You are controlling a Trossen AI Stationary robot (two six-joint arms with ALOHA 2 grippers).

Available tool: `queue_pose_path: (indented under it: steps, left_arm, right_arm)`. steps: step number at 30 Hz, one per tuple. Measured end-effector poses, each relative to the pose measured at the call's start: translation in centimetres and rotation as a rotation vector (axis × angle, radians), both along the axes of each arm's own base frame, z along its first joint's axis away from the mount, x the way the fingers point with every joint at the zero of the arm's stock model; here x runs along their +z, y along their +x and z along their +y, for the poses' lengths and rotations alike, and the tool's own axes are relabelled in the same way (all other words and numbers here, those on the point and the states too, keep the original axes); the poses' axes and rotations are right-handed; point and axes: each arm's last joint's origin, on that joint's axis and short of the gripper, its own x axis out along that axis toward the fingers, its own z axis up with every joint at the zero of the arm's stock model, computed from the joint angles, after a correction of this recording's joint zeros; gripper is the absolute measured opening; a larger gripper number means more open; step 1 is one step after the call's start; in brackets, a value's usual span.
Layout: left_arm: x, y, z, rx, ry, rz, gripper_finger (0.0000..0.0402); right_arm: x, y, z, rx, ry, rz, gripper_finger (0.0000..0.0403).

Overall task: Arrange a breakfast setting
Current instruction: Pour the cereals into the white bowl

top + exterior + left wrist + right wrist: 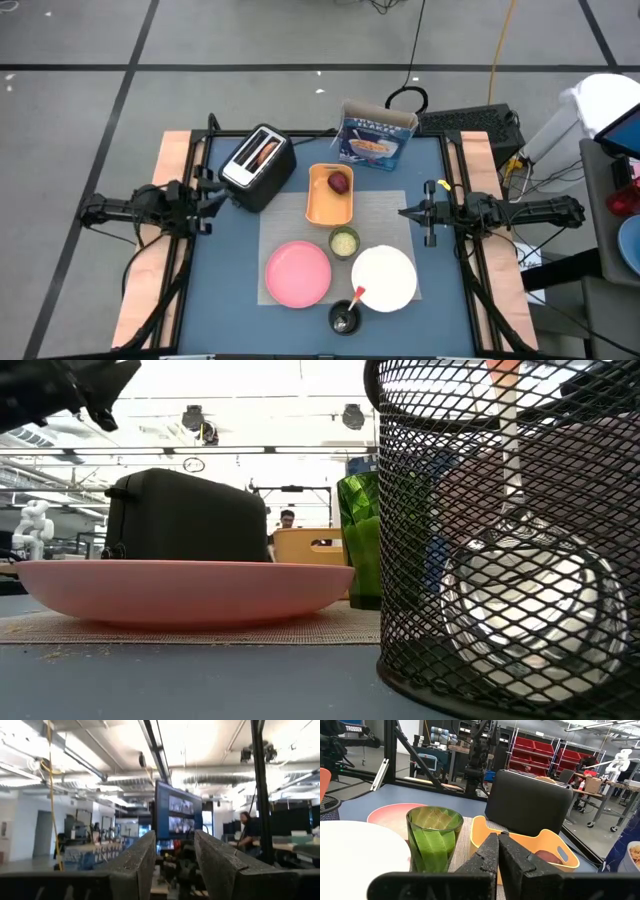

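On a grey mat (385,205) lie the orange tray (325,205) with the dark-red fruit (340,182) in it, the green cup (343,241), the pink plate (298,272) and the white bowl (384,277). The red-handled spoon (356,296) stands in a black mesh holder (345,317) near the front edge. The blue cereal box (375,135) stands at the far edge. Toast (262,150) sticks out of the toaster (257,165). My left gripper (222,195) is open and empty beside the toaster's near-left corner. My right gripper (405,212) is shut and empty, right of the tray.
The black-and-silver toaster stands at the far left of the blue table top (225,280). Wooden strips (150,280) run along the left and right sides. In the low view the mesh holder (510,530) stands close in front and hides the table's right part.
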Motion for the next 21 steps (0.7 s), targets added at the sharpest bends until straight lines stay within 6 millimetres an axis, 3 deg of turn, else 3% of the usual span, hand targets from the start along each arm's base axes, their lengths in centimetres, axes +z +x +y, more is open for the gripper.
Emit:
queue_pose_path:
  steps: [4,8,15,21]
  left_arm:
    - [0.4,1.0,-0.1,-0.016,-0.026,0.045,0.0145]
    - [2.9,2.8,-0.2,0.009,-0.023,0.122,0.0145]
    - [7.8,8.6,-0.6,0.054,0.04,0.24,0.0145]
    - [9.7,13.7,-0.1,0.101,0.036,0.317,0.0145]
  right_arm:
    - [0.0,0.0,0.0,0.0,0.0,0.0,0.0002]
    - [0.0,0.0,0.0,0.0,0.0,0.0,0.0002]
    - [0.0,0.0,0.0,0.0,0.0,0.001,0.0002]
    - [0.0,0.0,0.0,0.0,0.0,0.001,0.0002]
